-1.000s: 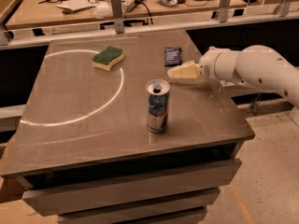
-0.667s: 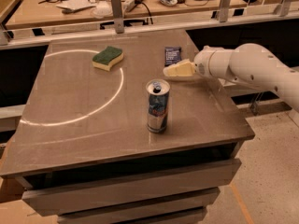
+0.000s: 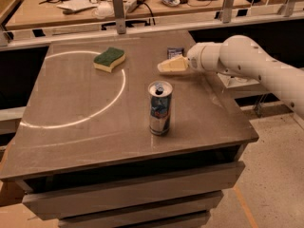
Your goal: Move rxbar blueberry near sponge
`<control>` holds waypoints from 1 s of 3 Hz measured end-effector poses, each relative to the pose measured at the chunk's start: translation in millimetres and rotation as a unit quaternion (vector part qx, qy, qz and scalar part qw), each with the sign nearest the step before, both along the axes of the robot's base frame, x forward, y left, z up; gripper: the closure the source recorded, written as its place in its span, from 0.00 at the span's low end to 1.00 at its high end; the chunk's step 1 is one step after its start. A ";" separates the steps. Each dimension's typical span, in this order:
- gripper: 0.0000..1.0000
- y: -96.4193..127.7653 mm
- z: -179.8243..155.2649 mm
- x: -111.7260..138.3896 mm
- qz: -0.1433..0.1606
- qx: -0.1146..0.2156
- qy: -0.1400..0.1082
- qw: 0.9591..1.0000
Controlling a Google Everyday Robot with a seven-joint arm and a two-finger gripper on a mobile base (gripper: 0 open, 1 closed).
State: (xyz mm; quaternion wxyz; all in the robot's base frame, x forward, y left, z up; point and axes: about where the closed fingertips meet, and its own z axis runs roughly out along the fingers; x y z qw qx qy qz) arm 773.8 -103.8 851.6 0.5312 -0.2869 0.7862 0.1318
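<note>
Judging from how things lie, the approach to the bar is taken to be the step in hand, and no carrying is seen. The rxbar blueberry [image 3: 175, 52] is found flat on the table [image 3: 71, 141], near the far edge and a little right of the middle, and its near end is partly covered from view by the gripper [image 3: 165, 67]. The gripper is held low, just in front of the bar and pointing to the left, with the white arm [image 3: 251, 65] reaching in from the right side. Whether the gripper is open or closed cannot be told from this view, and contact with the bar cannot be confirmed either. The sponge [image 3: 109, 59] is placed further left on the same far part of the table, apart from the bar, with bare surface between them. A drink can [image 3: 160, 108] is standing upright nearer to the camera, well apart from both. For the next move, a secure hold on the thin, flat wrapper is probably needed first; afterwards the bar should be carried leftward and put down beside the sponge, while the can is avoided.
</note>
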 end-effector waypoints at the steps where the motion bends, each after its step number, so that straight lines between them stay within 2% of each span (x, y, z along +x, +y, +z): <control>1: 0.02 3.0 -8.7 8.8 -0.010 -0.001 0.016 1.000; 2: 0.25 4.4 -17.1 9.7 -0.014 0.001 0.026 1.000; 3: 0.55 4.3 -24.2 8.7 -0.029 -0.002 0.039 0.999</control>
